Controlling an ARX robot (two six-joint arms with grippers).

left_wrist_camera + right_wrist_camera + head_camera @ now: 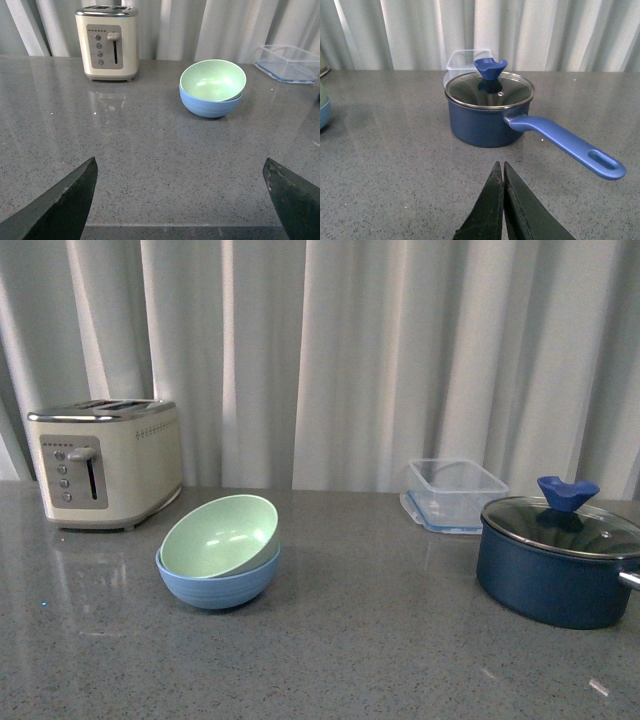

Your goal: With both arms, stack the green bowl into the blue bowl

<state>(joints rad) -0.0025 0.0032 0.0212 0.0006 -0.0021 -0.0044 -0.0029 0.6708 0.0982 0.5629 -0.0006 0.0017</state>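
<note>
Cream toaster (105, 462) far left on the grey counter (380, 640), no readable writing. Green bowl (220, 535) sits tilted inside blue bowl (218, 581). Clear container (452, 494), navy lidded saucepan (558, 560) right. My left gripper (182, 200) released, empty; my right gripper (503, 200) clenched, empty.
</note>
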